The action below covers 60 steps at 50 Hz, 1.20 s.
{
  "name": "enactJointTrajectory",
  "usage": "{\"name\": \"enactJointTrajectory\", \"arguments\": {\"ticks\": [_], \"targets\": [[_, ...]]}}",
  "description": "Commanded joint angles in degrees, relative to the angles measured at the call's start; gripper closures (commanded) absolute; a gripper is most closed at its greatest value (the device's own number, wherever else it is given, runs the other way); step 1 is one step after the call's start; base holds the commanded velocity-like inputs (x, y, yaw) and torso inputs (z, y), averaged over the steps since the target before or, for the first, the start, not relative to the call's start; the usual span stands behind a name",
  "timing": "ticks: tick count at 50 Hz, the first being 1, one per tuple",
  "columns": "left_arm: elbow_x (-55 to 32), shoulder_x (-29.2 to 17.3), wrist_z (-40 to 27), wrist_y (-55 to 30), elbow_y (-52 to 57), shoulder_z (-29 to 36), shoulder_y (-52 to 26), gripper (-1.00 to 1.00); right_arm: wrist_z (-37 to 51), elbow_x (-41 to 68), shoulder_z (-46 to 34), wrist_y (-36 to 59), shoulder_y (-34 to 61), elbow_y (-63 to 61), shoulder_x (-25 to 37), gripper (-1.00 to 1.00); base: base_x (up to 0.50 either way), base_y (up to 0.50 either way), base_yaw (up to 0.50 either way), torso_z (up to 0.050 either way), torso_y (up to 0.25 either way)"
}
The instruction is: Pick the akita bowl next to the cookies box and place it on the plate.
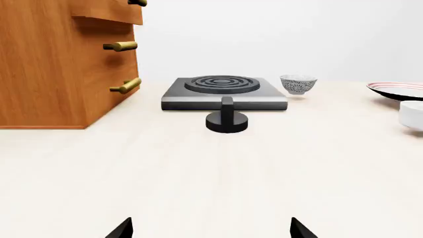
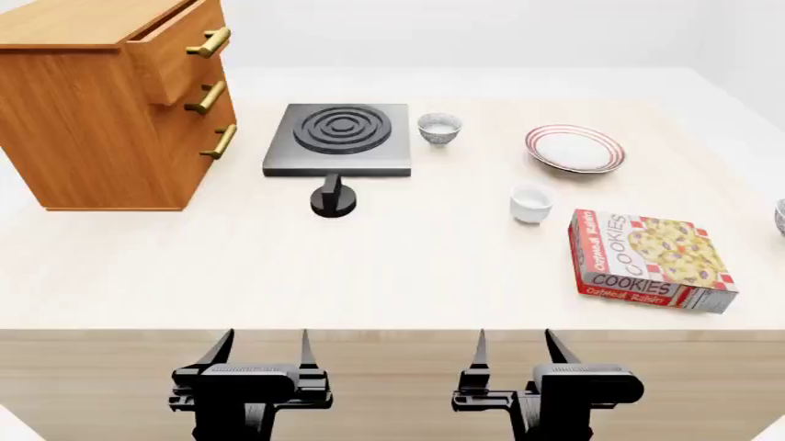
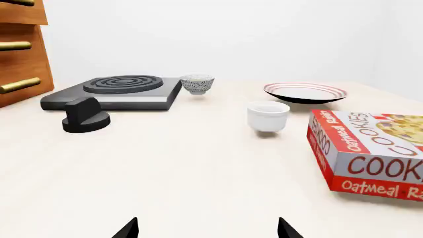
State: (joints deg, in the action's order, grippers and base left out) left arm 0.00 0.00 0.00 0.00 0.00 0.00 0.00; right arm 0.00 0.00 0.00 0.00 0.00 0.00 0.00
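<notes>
Far right of the counter (image 2: 405, 276): the akita bowl (image 2: 780, 218) shows only as a grey-speckled sliver cut off by the head view's edge; it sits near the cookies box, on the side away from the cup, and whether the two touch cannot be told
Cookies box (image 2: 646, 260): red-and-white carton lying flat, cookie picture facing up, at the robot's right-front
Plate (image 2: 574, 148): white with red rings, farther back than the box, well apart from the akita bowl
Cup (image 2: 531, 203): plain white, upright, between the plate and the box
Second speckled bowl (image 2: 439, 128): upright just beside the right edge of the stove (image 2: 340, 138) — apart from the plate
Knob (image 2: 334, 199): black, standing just in front of the stove
Cabinet (image 2: 98, 110): wooden, brass handles, back left; its top drawer stands slightly out
Left claw (image 2: 264, 340): fingers spread, holding nothing, at the counter's near edge
Right claw (image 2: 516, 340): fingers spread, holding nothing, level with the left one — well short of every object
</notes>
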Motion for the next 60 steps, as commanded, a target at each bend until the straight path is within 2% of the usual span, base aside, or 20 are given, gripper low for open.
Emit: {"name": "enactJointTrajectory", "arguments": {"ticks": [1,17,18,19,21,34,60], "targets": [[-0.6,-1.0,-0.9,-0.5,-0.7,1.2,-0.5,-1.00,1.9,0.3,-1.1,-0.7,-0.5,-0.6,0.8,-1.00,0.00,0.00,0.00,0.000,0.000],[-1.6,-3.0,-4.3,0.2,-2.3,3.9,-1.7,-1.00,3.0,3.6,-3.9,-1.3,0.7,1.1,3.3,-1.00,0.00,0.00,0.00,0.000,0.000],[7.7,-0.2,-4.9,7.5,-8.6,8.6,-8.6,-1.00,8.6,8.6,8.6,-8.6,-3.7,8.6,0.0,-1.00,0.00,0.00,0.00,0.000,0.000],[-0.4,-2.1,-3.7,1.2,-3.8,3.1,-2.1,-1.00,0.0,1.0,0.0,-1.1,0.6,1.0,0.6,-1.00,0.00,0.00,0.00,0.000,0.000],[0.0,-2.2,-4.4,0.9,-1.4,3.9,0.1,-1.00,0.0,1.0,-1.2,-1.4,0.0,0.2,1.1,-1.00,0.00,0.00,0.00,0.000,0.000],[-3.1,-4.0,-4.6,3.3,-1.6,4.3,-0.2,-1.00,1.3,3.3,-4.3,-3.8,0.3,0.5,2.9,-1.00,0.00,0.00,0.00,0.000,0.000],[-5.4,-6.8,-4.1,4.0,-0.1,6.9,1.6,-1.00,3.0,5.8,-7.0,-4.6,-1.4,-2.6,5.0,-1.00,-0.10,-0.50,0.00,0.000,0.000]]}}
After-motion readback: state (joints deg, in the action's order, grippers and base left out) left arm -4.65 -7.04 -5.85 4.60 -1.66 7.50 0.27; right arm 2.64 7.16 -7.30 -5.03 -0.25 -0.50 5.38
